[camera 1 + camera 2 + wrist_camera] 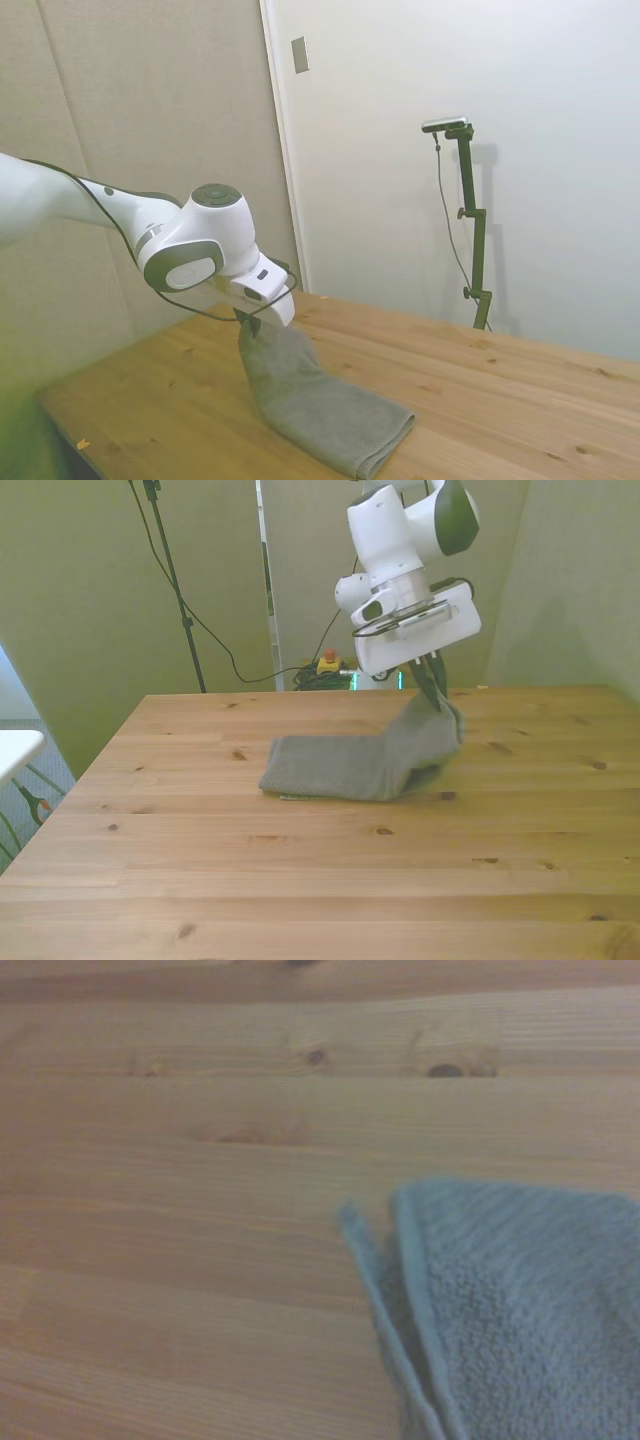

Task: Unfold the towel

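The grey-green towel (350, 762) lies folded on the wooden table (300, 880). One end rests flat toward the front view's left, while the other end is lifted off the wood. My gripper (432, 688) is shut on that raised end, a short way above the table. In the side view the towel (320, 405) slopes down from the gripper (250, 325) to the tabletop. Close up, the wrist view shows a towel (520, 1310) corner with two layered edges over the planks.
A light switch plate (300, 54) is on the wall behind. Cables and a yellow-red button (327, 662) sit by my base beyond the table's far edge. A white surface (15, 748) pokes in at the front view's left.
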`<state>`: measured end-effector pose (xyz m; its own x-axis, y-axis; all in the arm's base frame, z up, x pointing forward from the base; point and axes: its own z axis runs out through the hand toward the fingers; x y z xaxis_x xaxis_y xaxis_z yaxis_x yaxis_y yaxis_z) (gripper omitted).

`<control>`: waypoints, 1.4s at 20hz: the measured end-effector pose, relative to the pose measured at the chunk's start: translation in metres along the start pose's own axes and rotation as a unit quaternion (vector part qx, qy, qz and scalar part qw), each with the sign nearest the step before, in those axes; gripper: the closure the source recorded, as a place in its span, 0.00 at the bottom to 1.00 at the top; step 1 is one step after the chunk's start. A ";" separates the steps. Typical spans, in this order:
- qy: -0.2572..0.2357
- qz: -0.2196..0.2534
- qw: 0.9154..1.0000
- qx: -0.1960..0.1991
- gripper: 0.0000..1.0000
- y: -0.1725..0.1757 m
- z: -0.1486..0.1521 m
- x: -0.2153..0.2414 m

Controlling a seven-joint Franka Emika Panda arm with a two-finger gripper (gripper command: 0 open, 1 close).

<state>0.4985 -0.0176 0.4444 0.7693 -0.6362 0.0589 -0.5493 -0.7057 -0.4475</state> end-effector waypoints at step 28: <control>0.062 0.097 0.976 -0.185 0.00 0.002 -0.021 -0.023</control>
<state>0.4729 -0.0111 0.4609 0.6064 -0.7856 0.1229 -0.7784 -0.6181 -0.1097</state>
